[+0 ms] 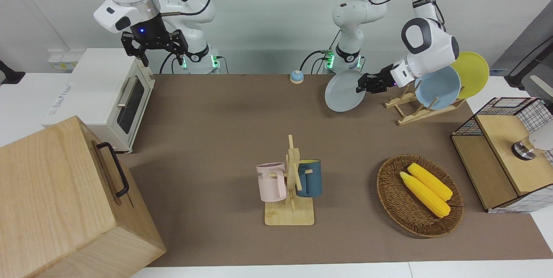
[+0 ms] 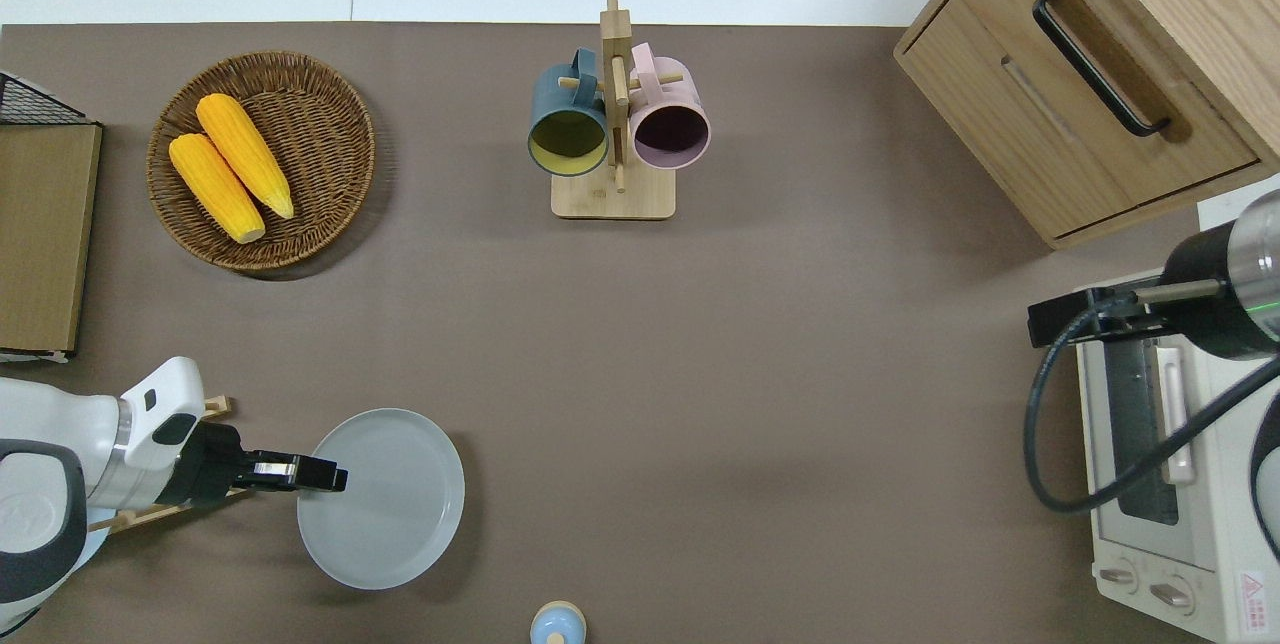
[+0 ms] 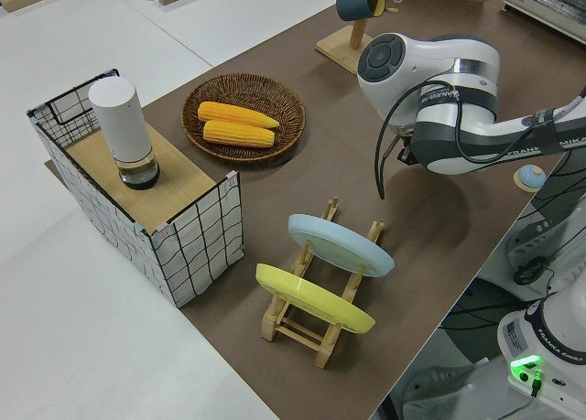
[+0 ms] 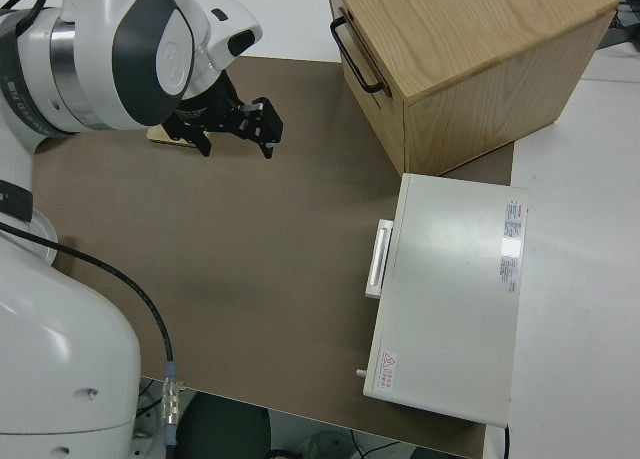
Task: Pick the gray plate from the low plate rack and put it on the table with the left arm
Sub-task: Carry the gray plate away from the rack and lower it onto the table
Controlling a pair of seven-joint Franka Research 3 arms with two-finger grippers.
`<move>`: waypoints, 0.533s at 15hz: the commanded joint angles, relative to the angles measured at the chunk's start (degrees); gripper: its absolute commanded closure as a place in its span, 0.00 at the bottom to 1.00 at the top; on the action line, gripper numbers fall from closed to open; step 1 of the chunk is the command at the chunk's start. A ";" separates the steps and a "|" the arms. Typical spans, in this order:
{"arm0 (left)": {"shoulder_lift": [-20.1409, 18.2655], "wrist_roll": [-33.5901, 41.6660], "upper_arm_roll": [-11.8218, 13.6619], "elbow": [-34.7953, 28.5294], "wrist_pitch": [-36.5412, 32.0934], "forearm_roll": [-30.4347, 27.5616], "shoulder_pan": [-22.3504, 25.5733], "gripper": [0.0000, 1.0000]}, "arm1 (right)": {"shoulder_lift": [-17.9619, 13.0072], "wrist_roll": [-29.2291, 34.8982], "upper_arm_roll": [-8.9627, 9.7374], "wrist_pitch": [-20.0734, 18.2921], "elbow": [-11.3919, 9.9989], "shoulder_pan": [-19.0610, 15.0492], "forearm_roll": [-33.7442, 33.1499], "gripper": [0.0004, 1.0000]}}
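The left hand is clamped on the rim of the gray plate, holding it in the air over bare tabletop just beside the low plate rack, toward the right arm's end from it. The plate is tilted, its face turned partly upward (round, so no long axis shows). The rack keeps a sky-blue plate and a yellow plate. Open brown tabletop spreads out to the corn basket and mug stand, both farther from the robots. The right arm is parked, its hand open.
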 commanded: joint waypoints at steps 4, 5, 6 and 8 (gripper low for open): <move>2.35 4.96 0.14 -3.28 6.17 -1.17 -0.30 1.00 | -0.14 -0.08 0.29 -0.83 0.35 -0.41 0.43 0.01; 2.79 5.75 0.23 -3.80 7.04 -1.17 -0.30 1.00 | -0.14 -0.08 0.38 -0.83 0.35 -0.41 0.43 0.01; 3.32 6.89 0.23 -4.07 7.66 -1.17 -0.13 1.00 | -0.14 0.01 0.38 -0.83 0.35 -0.41 0.43 0.01; 4.20 8.66 0.14 -4.25 7.93 -1.17 0.31 1.00 | -0.14 -0.08 0.38 -0.83 0.35 -0.41 0.43 0.01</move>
